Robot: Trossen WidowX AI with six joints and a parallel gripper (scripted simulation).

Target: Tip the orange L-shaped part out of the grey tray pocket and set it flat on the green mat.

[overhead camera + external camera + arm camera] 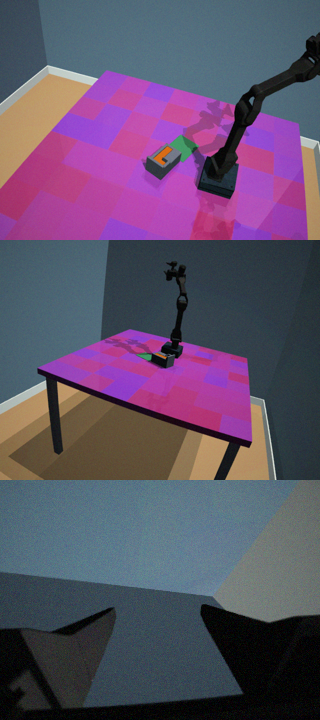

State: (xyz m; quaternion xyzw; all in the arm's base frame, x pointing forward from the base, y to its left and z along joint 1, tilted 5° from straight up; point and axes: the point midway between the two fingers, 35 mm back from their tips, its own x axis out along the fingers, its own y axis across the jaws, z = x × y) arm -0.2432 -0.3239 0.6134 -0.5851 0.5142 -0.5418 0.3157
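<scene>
The orange L-shaped part [161,155] [161,356] lies flush in the pocket of the grey tray [157,169] [160,362] near the table's middle. The green mat [184,147] [144,356] lies flat right beside the tray. My gripper [170,264] [159,610] is raised high above the arm's base, far above the tray and pointing up and away from it. Its fingers stand wide apart with nothing between them. In the wrist view I see only the walls of the room between the two fingertips. In the top view the gripper itself is partly cut off by the right edge.
The arm's dark base [218,180] [172,348] stands on the pink and purple chequered table [90,167] [180,395] close beside the tray. The arm's shadow falls across the mat and the table behind it.
</scene>
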